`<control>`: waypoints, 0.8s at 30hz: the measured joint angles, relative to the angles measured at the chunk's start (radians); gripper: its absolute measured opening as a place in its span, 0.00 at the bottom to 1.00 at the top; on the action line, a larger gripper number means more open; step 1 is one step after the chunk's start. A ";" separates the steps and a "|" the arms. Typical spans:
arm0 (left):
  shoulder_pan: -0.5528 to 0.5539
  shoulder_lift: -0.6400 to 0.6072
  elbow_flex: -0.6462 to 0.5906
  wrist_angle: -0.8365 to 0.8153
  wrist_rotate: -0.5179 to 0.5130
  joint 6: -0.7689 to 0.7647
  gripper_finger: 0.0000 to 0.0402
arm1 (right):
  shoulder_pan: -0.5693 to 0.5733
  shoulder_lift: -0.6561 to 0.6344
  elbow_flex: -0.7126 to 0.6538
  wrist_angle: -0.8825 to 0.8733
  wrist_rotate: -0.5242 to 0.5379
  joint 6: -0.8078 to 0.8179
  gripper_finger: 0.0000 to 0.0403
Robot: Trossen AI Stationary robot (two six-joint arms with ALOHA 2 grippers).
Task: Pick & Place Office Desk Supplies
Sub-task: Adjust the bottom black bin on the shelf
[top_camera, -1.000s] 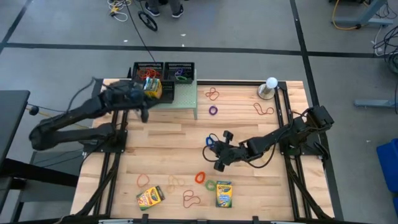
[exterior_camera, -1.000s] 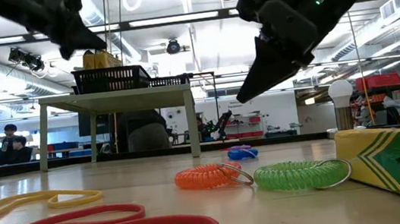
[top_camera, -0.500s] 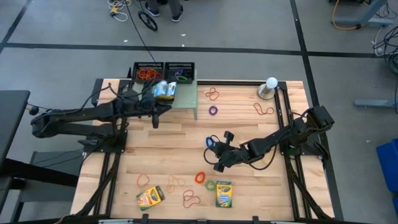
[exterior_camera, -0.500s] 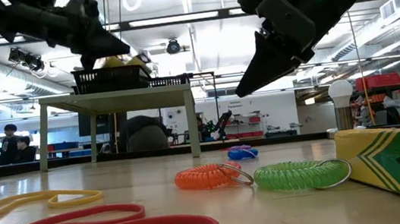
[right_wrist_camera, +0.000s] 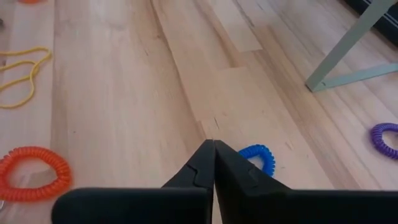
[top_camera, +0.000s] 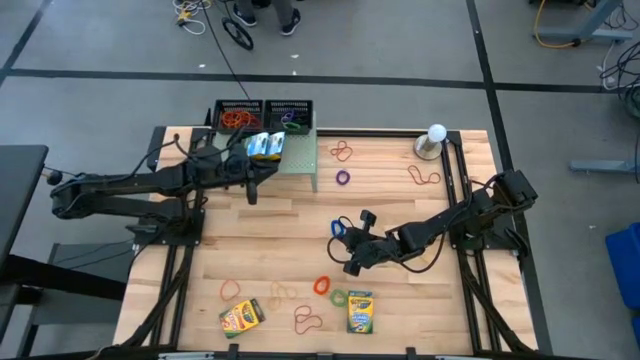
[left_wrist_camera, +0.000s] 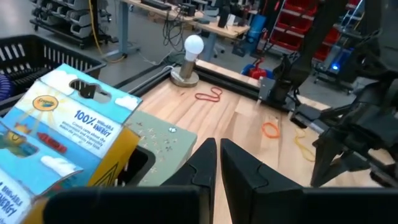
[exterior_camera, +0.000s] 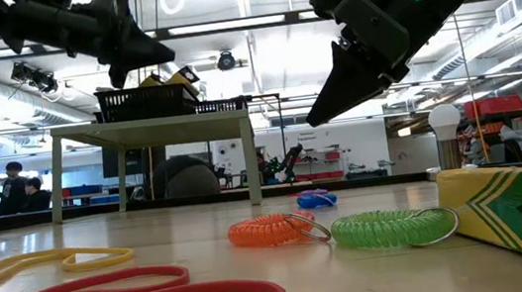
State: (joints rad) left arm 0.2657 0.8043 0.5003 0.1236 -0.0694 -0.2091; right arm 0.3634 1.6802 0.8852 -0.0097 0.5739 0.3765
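Observation:
Two crayon boxes (top_camera: 265, 147), pale blue backs up, lean side by side in a black mesh tray on the pale green shelf (top_camera: 297, 160). In the left wrist view the crayon boxes sit apart from the fingers. My left gripper (left_wrist_camera: 219, 163) hovers level beside them with only a narrow gap and nothing in it; it also shows in the high view (top_camera: 258, 168). My right gripper (right_wrist_camera: 213, 143) is shut above the table, just short of a blue coil (right_wrist_camera: 258, 158). In the high view it (top_camera: 345, 240) stands mid-table.
Orange coil (exterior_camera: 273, 229) and green coil (exterior_camera: 386, 228) lie near the front, with two crayon boxes (top_camera: 241, 315) (top_camera: 359, 311) and loose bands (top_camera: 308, 320). A purple coil (top_camera: 343, 177) and red bands (top_camera: 423, 177) lie farther back. A white ball (top_camera: 436, 135) stands on its base at the far right.
My left arm has stretched out toward the table's right and come down a little, carrying nothing, and the crayon boxes in the black tray have tipped. The boxes now lie there apart from the fingers. My right gripper has kept still.

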 joint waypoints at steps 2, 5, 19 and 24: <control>0.001 0.000 0.002 0.019 0.001 0.000 0.07 | -0.001 0.000 0.000 0.000 0.000 0.000 0.03; 0.002 -0.006 0.057 -0.015 -0.025 0.040 0.06 | -0.001 0.000 0.000 0.000 0.000 0.004 0.03; -0.005 0.323 0.576 -0.630 -0.240 0.253 0.35 | -0.009 -0.001 0.000 0.015 -0.001 0.004 0.03; -0.030 0.484 0.718 -0.732 -0.407 0.294 0.53 | -0.009 -0.001 0.000 0.024 -0.001 0.011 0.02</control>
State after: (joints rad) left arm 0.2353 1.2885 1.2183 -0.6081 -0.4759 0.0853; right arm 0.3546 1.6794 0.8852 0.0144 0.5733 0.3870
